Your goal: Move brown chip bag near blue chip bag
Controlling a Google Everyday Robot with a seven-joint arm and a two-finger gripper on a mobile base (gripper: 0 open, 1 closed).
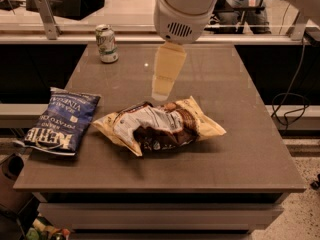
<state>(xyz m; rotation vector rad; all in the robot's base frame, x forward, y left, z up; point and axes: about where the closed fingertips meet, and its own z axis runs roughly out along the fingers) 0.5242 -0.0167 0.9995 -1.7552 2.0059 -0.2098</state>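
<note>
The gripper hangs from the arm over the table's middle, its tip just above the far edge of the brown bag; whether it stands open or closed cannot be told from this angle. The brown bag lies crumpled on the tabletop, not lifted. Its left end is just beside the blue bag, which lies flat near the table's left edge. A can stands upright at the far left corner, well apart from both bags.

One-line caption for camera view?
The brown chip bag lies on the table beside the blue chip bag; gripper hovers just above it.
</note>
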